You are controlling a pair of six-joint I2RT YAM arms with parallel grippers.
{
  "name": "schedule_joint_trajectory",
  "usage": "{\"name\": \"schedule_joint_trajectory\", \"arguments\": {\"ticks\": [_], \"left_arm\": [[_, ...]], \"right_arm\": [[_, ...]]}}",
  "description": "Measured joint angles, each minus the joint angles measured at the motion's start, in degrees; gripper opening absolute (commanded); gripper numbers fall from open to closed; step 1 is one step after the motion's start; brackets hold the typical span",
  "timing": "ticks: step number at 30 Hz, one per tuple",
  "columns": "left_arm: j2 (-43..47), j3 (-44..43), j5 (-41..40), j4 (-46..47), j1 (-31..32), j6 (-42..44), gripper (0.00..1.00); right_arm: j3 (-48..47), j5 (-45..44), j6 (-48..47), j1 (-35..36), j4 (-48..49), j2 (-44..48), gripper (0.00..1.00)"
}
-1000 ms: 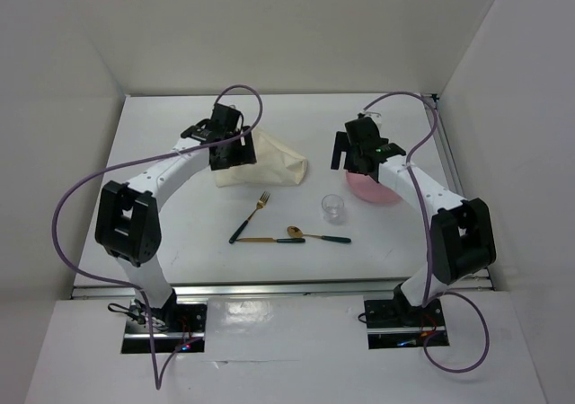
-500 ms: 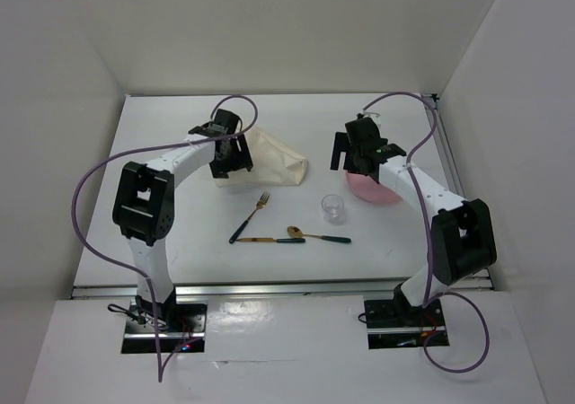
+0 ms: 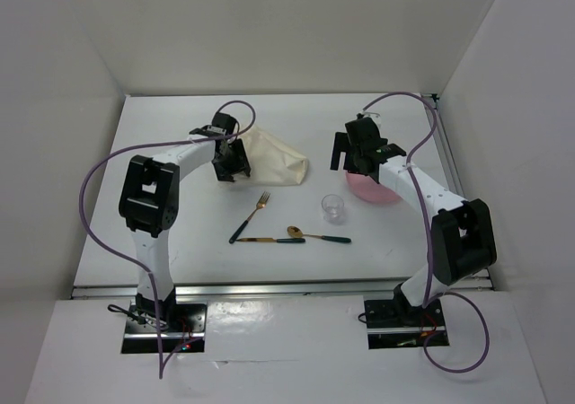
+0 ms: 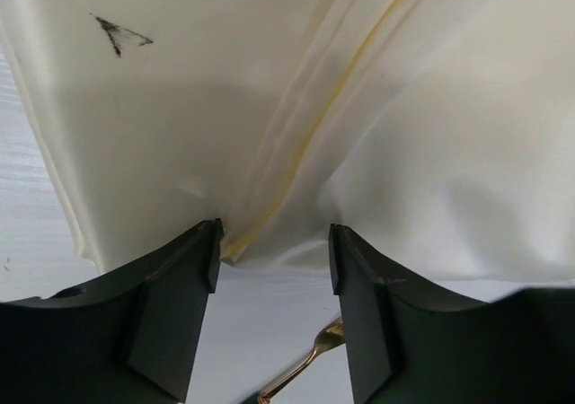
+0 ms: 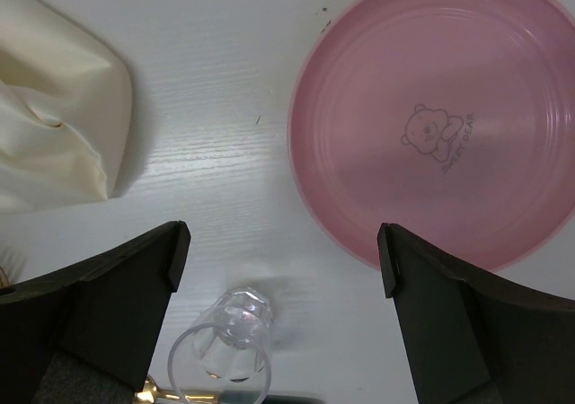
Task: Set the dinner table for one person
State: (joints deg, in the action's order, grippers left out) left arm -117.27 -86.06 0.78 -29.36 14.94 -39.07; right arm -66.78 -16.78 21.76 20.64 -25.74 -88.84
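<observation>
Likely laying out the crumpled cream cloth: spread left claw straddles its fold, needing a pinch; right claw spread.

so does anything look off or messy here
The cloth is creased and bunched, not flat, with a small dark mark near one edge. The fork, knife and spoon lie loose at odd angles, away from the plate. Nothing spilled; the glass stands upright.

White arms — black joints, purple cables
</observation>
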Motion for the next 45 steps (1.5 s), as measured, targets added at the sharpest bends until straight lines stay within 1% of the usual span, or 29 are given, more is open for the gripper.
{"name": "schedule_joint_trajectory", "arguments": {"ticks": [1,2,4,8,9,12,13,14,18,23,26,31,34,39,42,45], "left_arm": [[0.0,0.0,0.2,0.0,0.0,0.1,0.66],[0.0,0.0,0.4,0.2,0.0,0.1,0.63],[0.0,0.0,0.8,0.3,0.0,0.2,0.63],[0.0,0.0,1.0,0.3,0.0,0.6,0.51],[0.0,0.0,1.0,0.3,0.0,0.9,0.37],[0.0,-0.2,0.9,0.1,0.0,1.3,0.19],[0.0,-0.3,0.9,0.0,0.0,1.4,0.05],[0.2,-0.5,0.8,-0.3,0.0,1.5,0.0],[1.4,-3.3,0.4,-2.9,0.0,1.7,0.0],[5.1,-8.7,0.3,-5.2,0.1,2.9,0.0],[8.9,-10.0,0.0,-5.9,0.2,3.2,0.0],[14.0,-10.6,-1.5,-8.5,0.2,2.9,0.0],[18.1,-7.0,-3.2,-9.4,0.2,1.3,0.0],[25.6,3.2,-5.4,-11.9,0.2,-3.4,0.0],[27.9,8.5,-6.7,-13.4,0.2,-7.0,0.0],[29.0,12.9,-7.3,-14.3,0.2,-10.9,0.0]], "right_arm": [[0.0,0.0,0.0,0.0,0.0,0.0,1.0],[0.0,0.0,0.0,0.0,0.0,0.0,1.0],[0.0,0.0,0.0,0.0,0.0,0.0,1.0],[0.0,0.0,0.0,0.0,0.0,0.0,1.0],[0.0,0.0,0.0,0.0,-0.1,0.0,1.0],[-0.1,0.4,-0.4,0.2,-0.1,0.0,1.0],[-0.2,1.2,-0.6,0.2,-0.1,0.0,1.0],[-0.5,2.0,-1.0,0.3,0.0,-0.2,1.0],[-3.7,7.9,-3.0,0.4,0.0,-3.1,1.0],[-11.2,19.5,-5.0,0.5,0.7,-12.2,1.0],[-14.4,25.4,-5.5,0.6,0.8,-16.9,0.98],[-19.6,32.0,-5.7,0.6,1.1,-23.9,0.97],[-20.1,34.7,-5.4,0.6,1.3,-25.3,0.96],[-22.2,37.3,-4.6,1.6,1.7,-26.3,0.96],[-27.5,37.6,-4.7,3.1,1.4,-28.8,0.94],[-35.2,36.0,-5.4,5.7,0.3,-33.3,0.93]]}}
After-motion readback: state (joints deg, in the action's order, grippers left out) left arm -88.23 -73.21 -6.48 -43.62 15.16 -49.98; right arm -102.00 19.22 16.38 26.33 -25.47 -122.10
